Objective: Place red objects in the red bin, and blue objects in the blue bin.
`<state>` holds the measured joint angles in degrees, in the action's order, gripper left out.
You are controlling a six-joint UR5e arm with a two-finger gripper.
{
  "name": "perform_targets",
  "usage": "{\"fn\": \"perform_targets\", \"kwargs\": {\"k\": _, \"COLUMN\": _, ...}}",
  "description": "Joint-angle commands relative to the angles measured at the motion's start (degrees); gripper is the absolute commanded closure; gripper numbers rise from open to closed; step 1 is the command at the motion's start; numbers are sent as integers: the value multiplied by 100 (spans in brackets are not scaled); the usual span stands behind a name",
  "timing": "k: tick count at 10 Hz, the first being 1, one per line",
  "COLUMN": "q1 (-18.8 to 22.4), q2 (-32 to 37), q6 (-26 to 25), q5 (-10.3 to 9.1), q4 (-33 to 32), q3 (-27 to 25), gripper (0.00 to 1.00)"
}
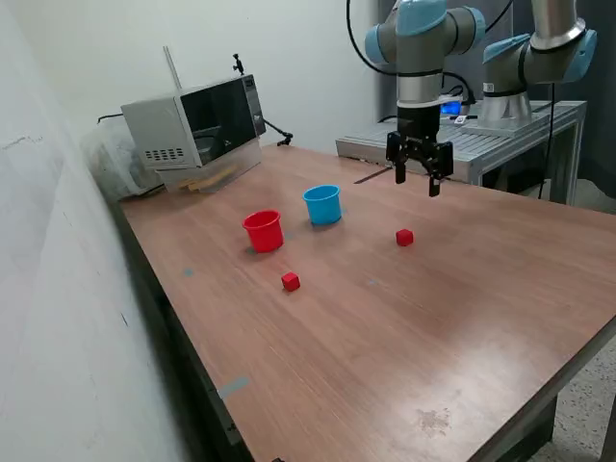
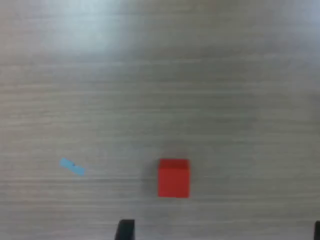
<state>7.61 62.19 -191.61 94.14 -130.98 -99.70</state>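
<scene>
Two small red cubes lie on the brown table: one (image 1: 404, 237) below and slightly in front of my gripper, the other (image 1: 291, 281) nearer the front, in front of the red cup (image 1: 264, 231). The light-blue cup (image 1: 323, 204) stands beside the red cup, toward the exterior view's right. My gripper (image 1: 421, 179) hangs open and empty well above the table, behind the first cube. The wrist view shows one red cube (image 2: 174, 178) on the wood, with a dark fingertip (image 2: 125, 230) showing at the picture's edge. No blue cubes are in view.
A microwave (image 1: 197, 120) sits at the table's back corner near the wall. A metal bench (image 1: 500, 130) carrying a second arm's base stands behind the table. A scrap of blue tape (image 2: 72, 166) lies on the wood near the cube.
</scene>
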Motion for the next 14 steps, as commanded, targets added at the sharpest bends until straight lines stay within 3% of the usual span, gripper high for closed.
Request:
{"fn": "perform_targets", "kwargs": {"k": 1, "q1": -320, "q2": -504, "q6": 1, "q5": -1, "q4": -234, "q3": 135, "gripper": 0}}
{"fn": "perform_targets", "kwargs": {"k": 14, "q1": -312, "q2": -866, "q6": 62, "q5": -10, "q4": -455, "q3": 56, "gripper": 0}}
